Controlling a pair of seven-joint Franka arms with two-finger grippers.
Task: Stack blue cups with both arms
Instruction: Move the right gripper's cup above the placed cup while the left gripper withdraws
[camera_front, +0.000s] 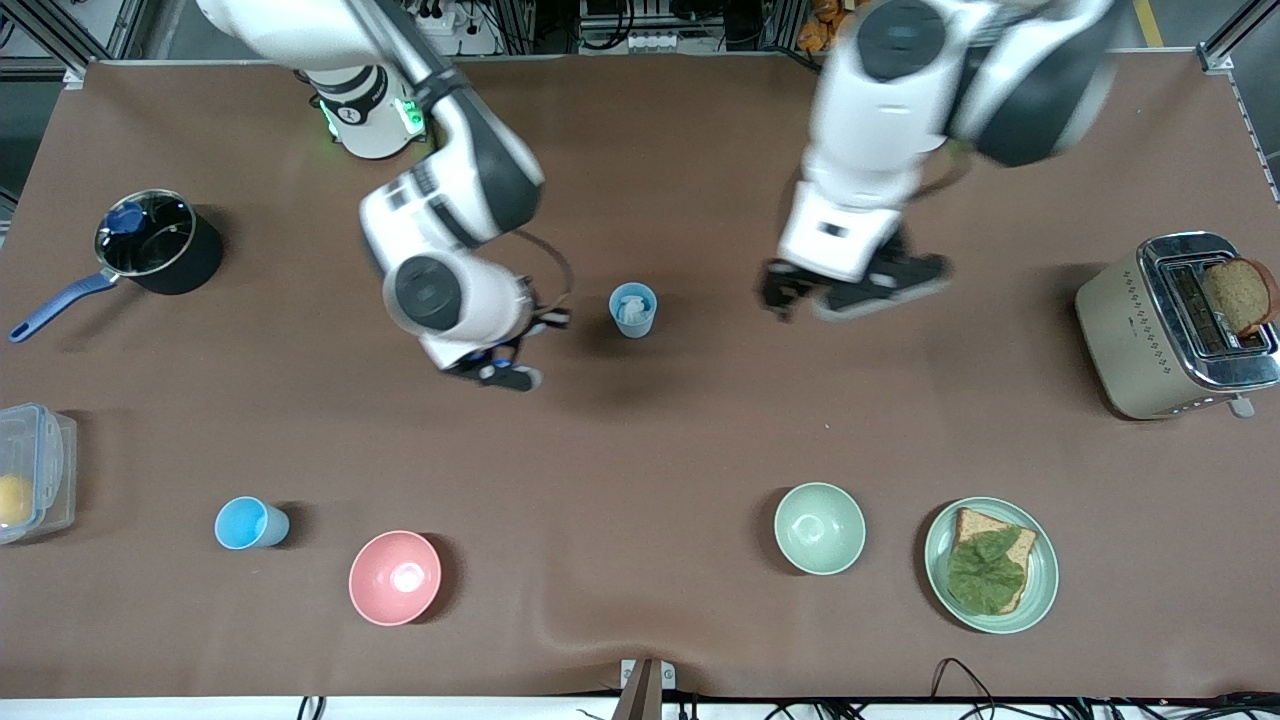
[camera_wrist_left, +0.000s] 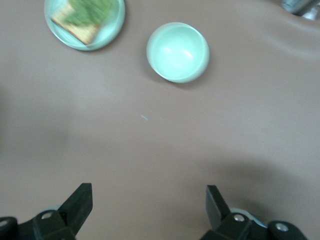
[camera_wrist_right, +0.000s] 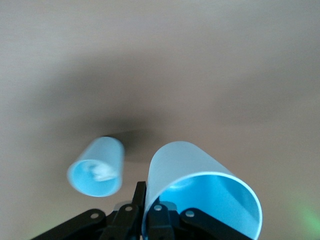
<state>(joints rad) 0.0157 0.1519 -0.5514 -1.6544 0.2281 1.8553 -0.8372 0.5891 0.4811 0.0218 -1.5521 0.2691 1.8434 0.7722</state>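
A blue cup with white bits inside (camera_front: 633, 308) stands upright mid-table; it also shows in the right wrist view (camera_wrist_right: 96, 172). My right gripper (camera_front: 505, 372) hangs beside it, toward the right arm's end of the table. Its fingers (camera_wrist_right: 141, 196) are shut on the wall of a second blue cup (camera_wrist_right: 200, 195). The wrist hides that cup almost entirely in the front view. A third blue cup (camera_front: 250, 523) stands nearer the front camera, beside the pink bowl (camera_front: 394, 577). My left gripper (camera_front: 800, 295) is open and empty over bare table (camera_wrist_left: 148, 200).
A black pot with a blue handle (camera_front: 150, 245) and a clear container (camera_front: 30, 470) sit at the right arm's end. A toaster with bread (camera_front: 1175, 325) sits at the left arm's end. A pale green bowl (camera_front: 819, 527) and a plate with bread and lettuce (camera_front: 990, 565) lie nearer the camera.
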